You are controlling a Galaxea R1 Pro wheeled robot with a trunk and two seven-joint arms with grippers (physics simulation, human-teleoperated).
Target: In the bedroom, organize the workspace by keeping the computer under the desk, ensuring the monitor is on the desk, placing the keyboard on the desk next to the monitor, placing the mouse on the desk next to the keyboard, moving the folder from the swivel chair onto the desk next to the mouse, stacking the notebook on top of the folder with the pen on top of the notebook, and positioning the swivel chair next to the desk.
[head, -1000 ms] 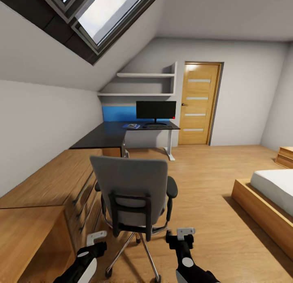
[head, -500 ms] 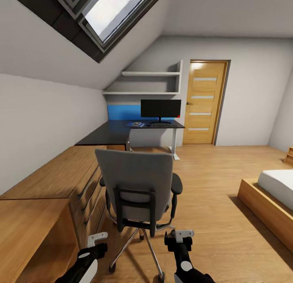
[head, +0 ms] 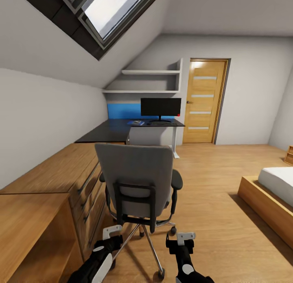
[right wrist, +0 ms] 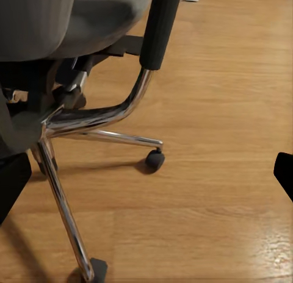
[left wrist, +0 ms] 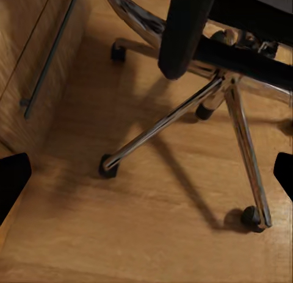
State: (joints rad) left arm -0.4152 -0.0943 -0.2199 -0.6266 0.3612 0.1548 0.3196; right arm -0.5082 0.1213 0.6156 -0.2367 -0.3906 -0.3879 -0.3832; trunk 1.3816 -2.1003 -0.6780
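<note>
The grey swivel chair (head: 136,179) stands right in front of me with its back toward me, its chrome base (left wrist: 183,112) and casters (right wrist: 154,159) on the wooden floor. My left gripper (head: 112,232) and right gripper (head: 182,237) hang low behind it on either side of the base, both open and empty, fingertips (left wrist: 12,179) (right wrist: 284,173) wide apart. Farther off, the black desk (head: 108,132) carries the monitor (head: 160,107), the keyboard (head: 160,123) as a dark strip at its foot, and the blue folder (head: 135,122) to the left of that.
A light wooden drawer chest (head: 53,181) lines the left wall beside the chair. A bed (head: 270,193) sits at the right, a wooden door (head: 205,100) at the back. Open floor (head: 211,185) lies between chair and bed.
The view has drawn slightly nearer the chair and shifted. My left gripper has moved inward and up toward the chair's base; the right gripper has barely moved.
</note>
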